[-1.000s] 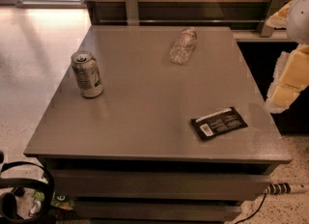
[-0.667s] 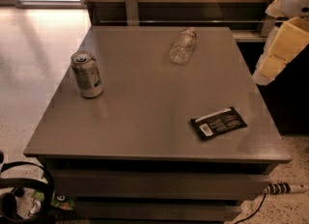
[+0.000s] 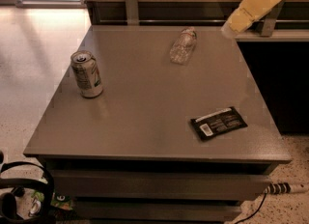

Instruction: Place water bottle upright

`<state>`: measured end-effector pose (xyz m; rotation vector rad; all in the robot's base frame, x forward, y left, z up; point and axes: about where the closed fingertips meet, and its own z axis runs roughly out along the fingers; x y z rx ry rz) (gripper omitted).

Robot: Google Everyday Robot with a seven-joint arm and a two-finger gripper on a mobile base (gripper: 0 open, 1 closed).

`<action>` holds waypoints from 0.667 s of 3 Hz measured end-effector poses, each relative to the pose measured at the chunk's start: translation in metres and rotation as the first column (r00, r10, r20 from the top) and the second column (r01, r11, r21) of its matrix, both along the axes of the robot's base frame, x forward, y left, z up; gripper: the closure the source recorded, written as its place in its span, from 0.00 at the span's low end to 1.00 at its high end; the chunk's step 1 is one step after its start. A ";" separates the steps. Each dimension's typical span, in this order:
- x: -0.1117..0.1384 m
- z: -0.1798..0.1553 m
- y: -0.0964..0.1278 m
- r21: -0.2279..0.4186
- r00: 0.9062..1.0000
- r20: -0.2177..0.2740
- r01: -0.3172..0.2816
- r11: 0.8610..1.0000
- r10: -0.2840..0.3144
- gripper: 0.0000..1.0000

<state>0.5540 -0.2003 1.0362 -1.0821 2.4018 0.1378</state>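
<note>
Saw water bottle [image 3: 183,46] lying flat near table [image 3: 145,117] far edge, 12 o'clock; can [image 3: 87,73] at 9, black packet [image 3: 218,123] at 4, well apart. Found gripper [image 3: 240,19] at 2, over far-right corner, grip unreadable.

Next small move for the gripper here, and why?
Probably swing the gripper left and down toward the small clear ribbed plastic water bottle. The bottle lies on its side near the far edge of the grey table, untouched, while the gripper hangs in the air over the table's far right corner, well apart from it.
</note>
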 end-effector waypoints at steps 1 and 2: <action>0.018 0.007 0.006 0.056 0.991 0.019 0.134 0.989 -0.135 0.00; 0.024 0.013 0.015 0.124 0.953 0.048 0.292 0.949 -0.299 0.00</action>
